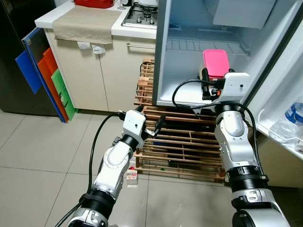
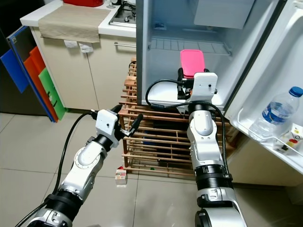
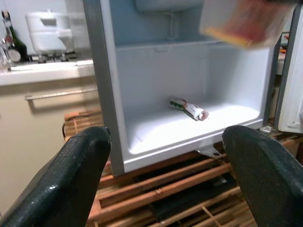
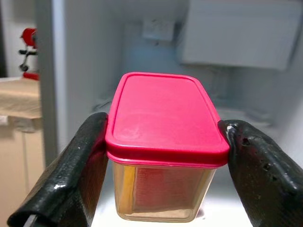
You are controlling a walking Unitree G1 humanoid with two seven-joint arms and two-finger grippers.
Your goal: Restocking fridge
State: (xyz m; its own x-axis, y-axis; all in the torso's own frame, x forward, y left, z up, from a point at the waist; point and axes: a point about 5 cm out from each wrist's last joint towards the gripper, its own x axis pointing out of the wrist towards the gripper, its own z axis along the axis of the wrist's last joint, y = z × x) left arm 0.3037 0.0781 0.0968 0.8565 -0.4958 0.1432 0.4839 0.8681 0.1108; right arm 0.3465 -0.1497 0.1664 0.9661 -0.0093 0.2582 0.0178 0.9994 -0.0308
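The right gripper (image 4: 163, 156) is clamped on the pink-lidded container (image 4: 165, 123), held at the open fridge (image 1: 163, 71), not yet set down; the left gripper (image 1: 158, 125) hangs spread apart. A packet (image 3: 189, 109), perhaps, lies inside.

My right wrist housing hid the lower part of the container (image 1: 216, 63) from the head camera; only its pink lid and upper body showed above it. My right gripper (image 4: 163, 156) had the lower parts of both fingers cut off by the bottom edge of the wrist picture. In the left wrist picture, a blurred red and yellow shape (image 3: 246, 21) at the upper edge was too smeared to identify, and the small wrapped item (image 3: 189, 108) on the fridge floor (image 3: 165, 130) bore markings too small to read. The water bottle (image 1: 289, 122) in the door shelf (image 2: 265, 142) was cropped by the left eye picture's edge. The small box (image 2: 121, 175) on the floor tiles was too small to read.
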